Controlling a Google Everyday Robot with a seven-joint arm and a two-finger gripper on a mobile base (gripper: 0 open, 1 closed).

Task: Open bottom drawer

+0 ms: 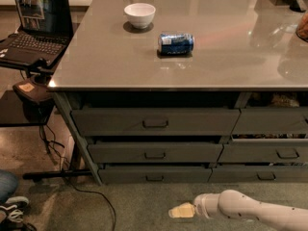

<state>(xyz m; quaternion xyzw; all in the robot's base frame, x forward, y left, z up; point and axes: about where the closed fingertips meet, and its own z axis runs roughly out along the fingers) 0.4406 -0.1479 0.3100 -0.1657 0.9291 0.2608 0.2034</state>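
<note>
The bottom drawer (pixel 155 175) is the slimmest dark grey front, lowest in the wide left stack under the counter. Its small dark loop handle (pixel 154 178) sits at centre, and the front stands flush with the stack. My gripper (pixel 179 211) is low over the floor, below and slightly right of that handle, a short way out from the drawer front and not touching it. Its tan tip points left. The white arm (pixel 250 210) comes in from the lower right.
Two taller grey drawers (pixel 155 121) sit above the bottom one; a narrower stack (pixel 279 153) is to the right. On the counter are a white bowl (pixel 139 14) and a blue can (pixel 175 43) lying on its side. A laptop (pixel 33 25) stands left. Cables (pixel 91 191) cross the floor, and a shoe (pixel 12 208) shows at lower left.
</note>
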